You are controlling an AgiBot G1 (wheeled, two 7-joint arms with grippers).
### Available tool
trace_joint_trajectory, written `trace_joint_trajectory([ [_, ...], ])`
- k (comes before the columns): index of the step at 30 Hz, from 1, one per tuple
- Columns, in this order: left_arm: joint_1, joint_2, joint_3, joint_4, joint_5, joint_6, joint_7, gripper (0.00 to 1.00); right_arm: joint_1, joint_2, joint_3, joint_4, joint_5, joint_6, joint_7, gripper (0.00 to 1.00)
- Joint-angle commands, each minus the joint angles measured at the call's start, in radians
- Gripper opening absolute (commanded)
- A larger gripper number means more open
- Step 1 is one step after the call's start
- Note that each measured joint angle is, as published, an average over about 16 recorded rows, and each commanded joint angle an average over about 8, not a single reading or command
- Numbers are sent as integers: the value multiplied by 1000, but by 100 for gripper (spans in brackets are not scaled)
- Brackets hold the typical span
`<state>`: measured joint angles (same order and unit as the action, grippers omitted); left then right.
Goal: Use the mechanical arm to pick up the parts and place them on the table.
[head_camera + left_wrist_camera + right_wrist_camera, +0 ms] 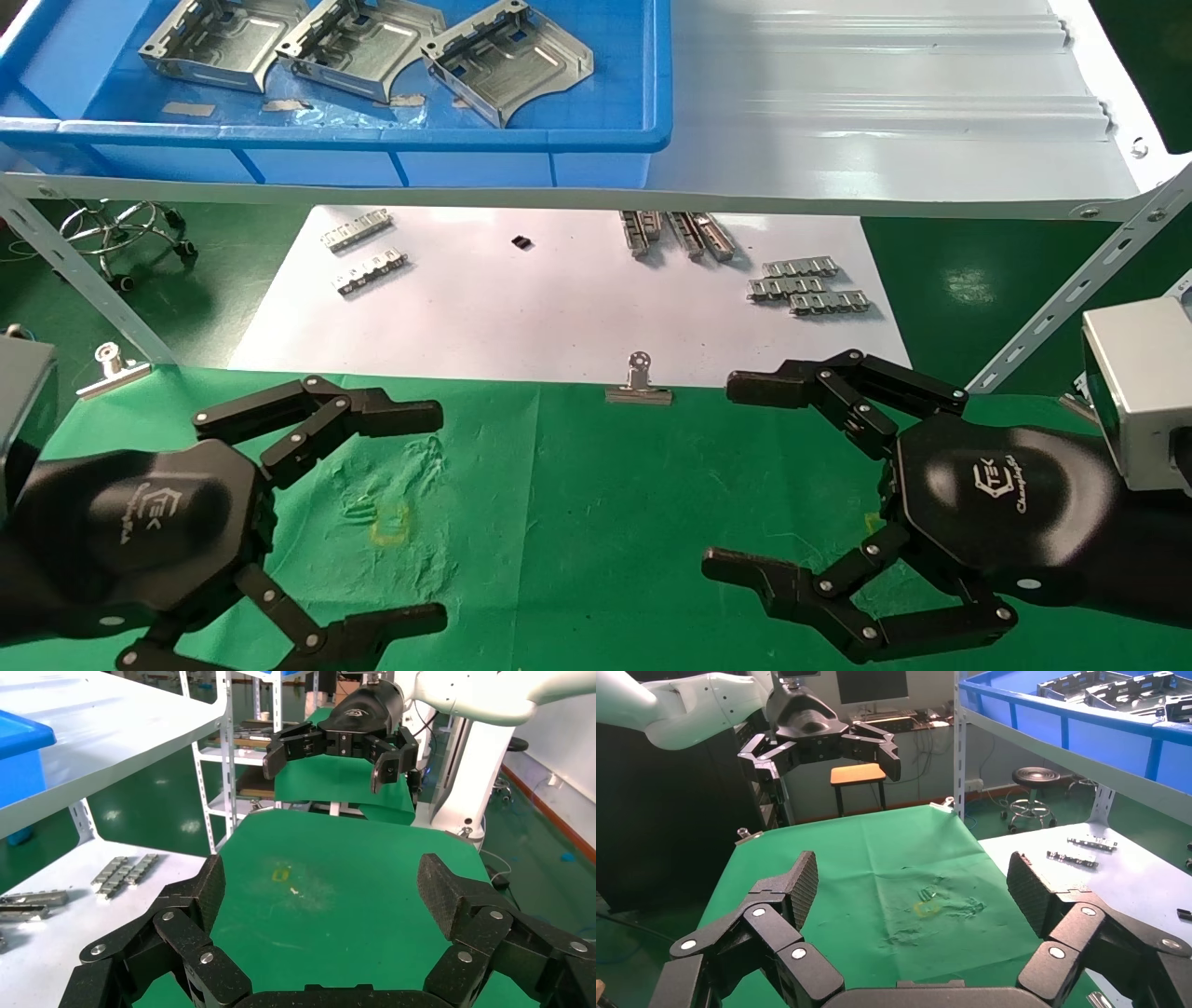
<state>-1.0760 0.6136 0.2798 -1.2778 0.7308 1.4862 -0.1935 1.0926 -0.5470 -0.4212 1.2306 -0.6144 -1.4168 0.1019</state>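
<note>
Nothing moved yet: three silver stamped plates lie in the blue bin on the shelf, while left gripper and right gripper hover spread and empty above the green-clothed table.

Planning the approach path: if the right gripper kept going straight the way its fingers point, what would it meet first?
Probably the left gripper, facing the open right gripper across the green table; nothing else shows between them, though depth is unclear.

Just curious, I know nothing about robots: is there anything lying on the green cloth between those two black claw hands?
No object, in the head view: only bare wrinkled green cloth with a faint yellow mark lies between the left gripper and right gripper.
</note>
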Motion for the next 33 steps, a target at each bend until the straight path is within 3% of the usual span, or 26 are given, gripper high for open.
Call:
trace_joint_trajectory([
  [1,1,-1,0,-1,-1,4,2,100,0,0,0,0,0,0,0,0],
  [9,-34,34,4,30,19,-89,-43,100,0,0,0,0,0,0,0,0],
  [18,-161,120,19,114,82,-211,-64,100,0,0,0,0,0,0,0,0],
  [26,-362,216,63,293,214,-323,-44,100,0,0,0,0,0,0,0,0],
  [33,-606,314,140,551,377,-373,-11,100,0,0,0,0,0,0,0,0],
])
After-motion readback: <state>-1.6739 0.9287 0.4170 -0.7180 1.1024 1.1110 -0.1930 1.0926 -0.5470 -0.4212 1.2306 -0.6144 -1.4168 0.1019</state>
